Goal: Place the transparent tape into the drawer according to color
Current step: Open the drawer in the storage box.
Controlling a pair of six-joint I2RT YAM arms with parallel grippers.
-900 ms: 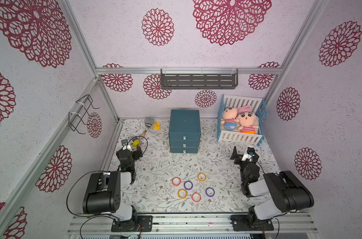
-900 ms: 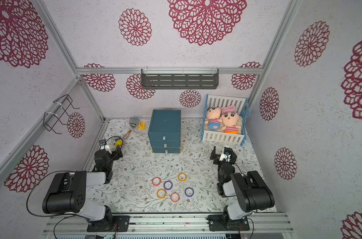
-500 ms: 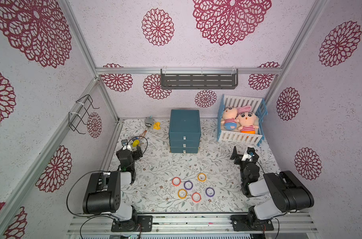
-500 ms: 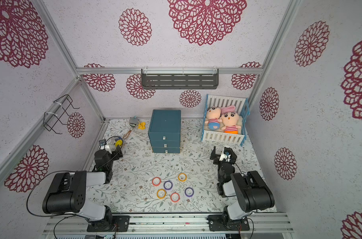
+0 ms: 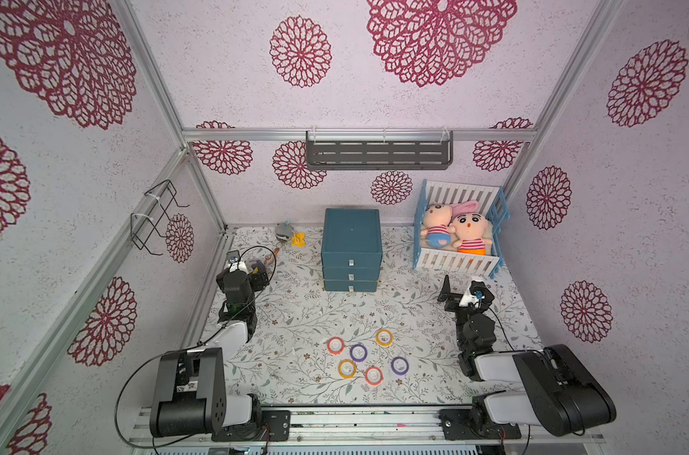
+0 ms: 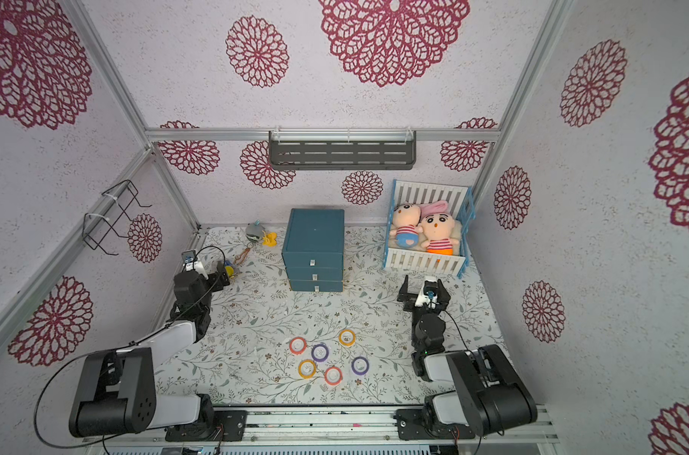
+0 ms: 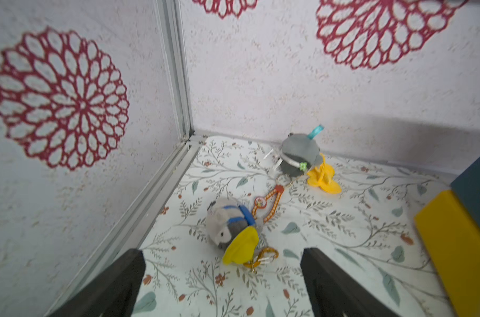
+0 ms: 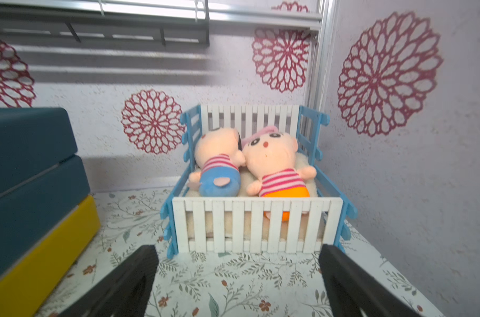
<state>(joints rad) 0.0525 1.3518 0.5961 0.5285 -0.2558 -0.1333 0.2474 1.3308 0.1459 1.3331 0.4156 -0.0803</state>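
Several small transparent tape rings lie flat on the floral mat at the front middle in both top views: red-orange [image 5: 335,346], purple [image 5: 358,352] and yellow-orange [image 5: 384,337] among them, also yellow-orange [image 6: 307,368], red-orange [image 6: 333,375] and purple [image 6: 360,366]. The dark blue drawer cabinet [image 5: 351,252] stands at the back middle with its three drawers shut. My left gripper [image 5: 258,272] [image 7: 222,255] is open at the back left, far from the rings. My right gripper [image 5: 467,291] [image 8: 238,252] is open at the right, facing the crib. Neither holds anything.
A blue and white crib [image 5: 459,260] [image 8: 256,227] with two plush dolls stands at the back right. Keychain plush toys [image 7: 230,227] [image 5: 285,230] lie in the back left corner, one just ahead of my left fingers. A grey shelf [image 5: 378,154] hangs on the back wall.
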